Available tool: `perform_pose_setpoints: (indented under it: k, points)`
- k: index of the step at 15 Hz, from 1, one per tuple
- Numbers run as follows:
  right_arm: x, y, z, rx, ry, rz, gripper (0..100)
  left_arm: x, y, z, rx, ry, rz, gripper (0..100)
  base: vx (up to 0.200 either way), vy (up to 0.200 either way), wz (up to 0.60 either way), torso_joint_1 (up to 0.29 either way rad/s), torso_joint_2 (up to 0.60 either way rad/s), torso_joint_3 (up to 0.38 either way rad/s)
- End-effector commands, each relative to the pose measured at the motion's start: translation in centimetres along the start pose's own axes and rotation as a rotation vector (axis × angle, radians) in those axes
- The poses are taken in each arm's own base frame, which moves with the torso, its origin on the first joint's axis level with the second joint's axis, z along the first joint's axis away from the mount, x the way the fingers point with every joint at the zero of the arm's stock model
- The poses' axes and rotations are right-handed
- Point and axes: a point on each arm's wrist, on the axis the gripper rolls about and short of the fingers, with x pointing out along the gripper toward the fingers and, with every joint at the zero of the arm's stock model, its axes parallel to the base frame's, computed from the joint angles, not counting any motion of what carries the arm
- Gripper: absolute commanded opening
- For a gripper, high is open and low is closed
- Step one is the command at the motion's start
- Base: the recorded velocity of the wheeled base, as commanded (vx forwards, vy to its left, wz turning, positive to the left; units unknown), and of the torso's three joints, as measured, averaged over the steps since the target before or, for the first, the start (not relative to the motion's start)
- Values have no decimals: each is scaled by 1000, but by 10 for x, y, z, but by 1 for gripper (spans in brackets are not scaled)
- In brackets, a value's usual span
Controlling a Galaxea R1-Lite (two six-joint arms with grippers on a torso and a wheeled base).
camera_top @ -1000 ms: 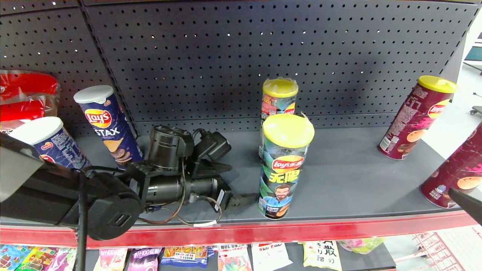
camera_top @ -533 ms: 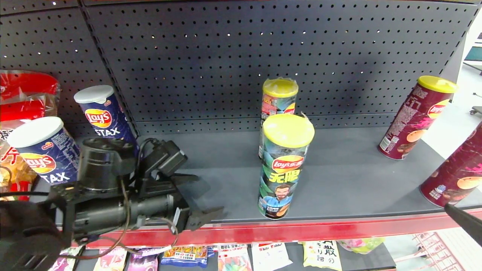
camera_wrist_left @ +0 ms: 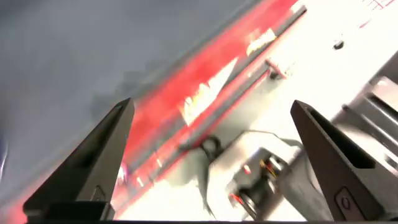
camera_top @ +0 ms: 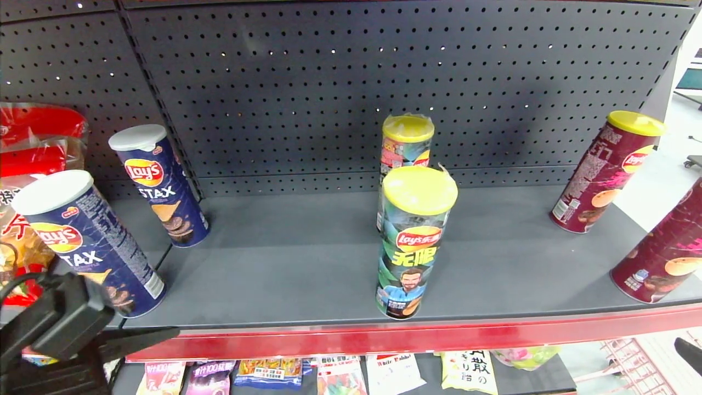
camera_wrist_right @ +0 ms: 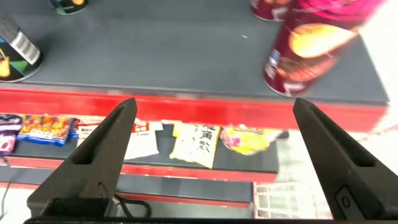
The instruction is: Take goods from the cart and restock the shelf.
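On the grey shelf (camera_top: 307,258) stand two blue cans with white lids, one at the front left (camera_top: 88,241) and one further back (camera_top: 159,186). Two green cans with yellow lids stand mid-shelf, one in front (camera_top: 414,241) of the other (camera_top: 405,144). Two maroon cans stand at the right (camera_top: 606,170), the nearer one (camera_wrist_right: 311,46) by the red shelf edge (camera_wrist_right: 205,106). My left gripper (camera_wrist_left: 211,106) hangs open and empty in front of the shelf's front left corner (camera_top: 118,340). My right gripper (camera_wrist_right: 214,102) is open and empty, low in front of the shelf's right end.
A black pegboard (camera_top: 351,82) backs the shelf. Red snack bags (camera_top: 33,142) sit at the far left. Several snack packets (camera_top: 340,373) lie on the lower shelf. Between the blue and green cans the shelf board is bare.
My left arm has pulled back off the shelf, up and to the left, uncovering the front blue can. My right gripper's tip has sunk lower at the right edge. The cans stayed put.
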Motion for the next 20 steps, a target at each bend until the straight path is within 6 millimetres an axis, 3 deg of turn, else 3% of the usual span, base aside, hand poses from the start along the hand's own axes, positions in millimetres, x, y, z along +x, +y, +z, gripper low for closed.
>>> perform_pose_setpoints:
  k: [1, 2, 5, 8, 18, 20]
  points:
    - [-19, -1, -4, 4, -54, -13, 100, -66, -17, -24, -44, -136, 65, 100, 0, 0, 0, 0, 0, 0]
    - [-19, -1, -4, 4, -54, -13, 100, -66, -17, -24, -44, -136, 65, 100, 0, 0, 0, 0, 0, 0]
    - [-35, -2, -22, 3, -48, -13, 100, -96, -26, -41, -149, -180, 188, 100, 0, 0, 0, 0, 0, 0]
    - [-37, -2, -29, 3, -39, -19, 100, -112, -32, -50, -222, -157, 258, 100, 0, 0, 0, 0, 0, 0]
    - [-34, -2, -46, 0, -12, -16, 100, -104, -29, -57, -275, -109, 396, 100, 0, 0, 0, 0, 0, 0]
    - [-36, -2, -50, 2, -27, -16, 100, -95, -24, -52, -392, -50, 623, 100, 0, 0, 0, 0, 0, 0]
